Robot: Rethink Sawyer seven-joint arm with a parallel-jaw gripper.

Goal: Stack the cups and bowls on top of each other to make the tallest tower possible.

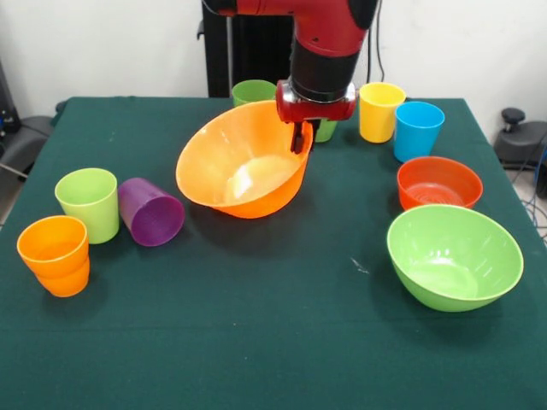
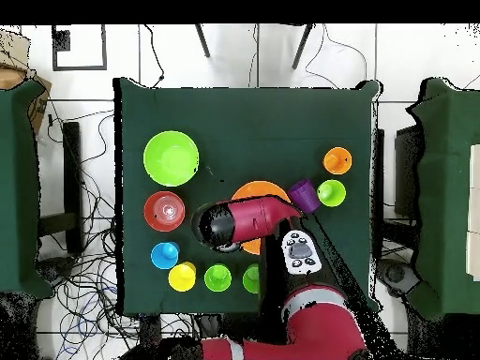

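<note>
Gripper (image 1: 301, 137): fingers pinched on far rim of large orange bowl (image 1: 244, 162)
Orange bowl: mid-table, tilted, mouth toward 7 o'clock in front view
Lime bowl (image 1: 454, 256): 4 o'clock of it, upright
Red-orange bowl (image 1: 439, 183): 3 o'clock, just beyond lime bowl
Purple cup (image 1: 150, 211): on its side at 9 o'clock, beside lime cup (image 1: 88, 203)
Orange cup (image 1: 55, 254): 8 o'clock edge

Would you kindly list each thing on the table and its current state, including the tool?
tool: shut on large orange bowl rim
large orange bowl: tilted, held
lime-green bowl: upright, empty
red-orange bowl: upright
purple cup: on its side
orange cup: upright
lime cup: upright
yellow cup: upright
blue cup: upright
</note>
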